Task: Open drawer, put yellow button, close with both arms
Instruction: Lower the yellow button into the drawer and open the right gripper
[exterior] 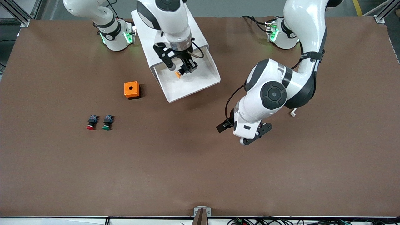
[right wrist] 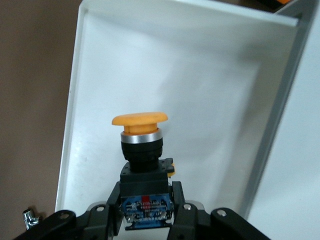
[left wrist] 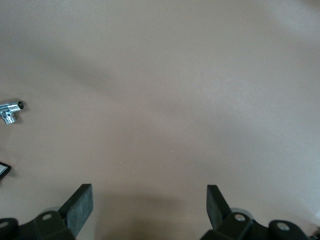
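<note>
While the drawer (exterior: 200,87) stands pulled out, right claw (exterior: 187,69) hangs over its tray, clenched on the yellow button (right wrist: 140,120). Placing step; next: lower, release. Left claw (left wrist: 150,207) waits released over the table (exterior: 281,175), nearer the front camera than the drawer.

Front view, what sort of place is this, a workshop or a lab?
Probably a robotics lab bench: two white arms bolted to a brown-covered table, aluminium framing at its corners, and industrial push buttons laid out.

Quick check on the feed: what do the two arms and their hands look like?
Both arms are glossy white with black joint bands. The left arm has a round black cap and a black cable; its base glows green. Each black hand, left hand and right hand, has two fingers.
</note>
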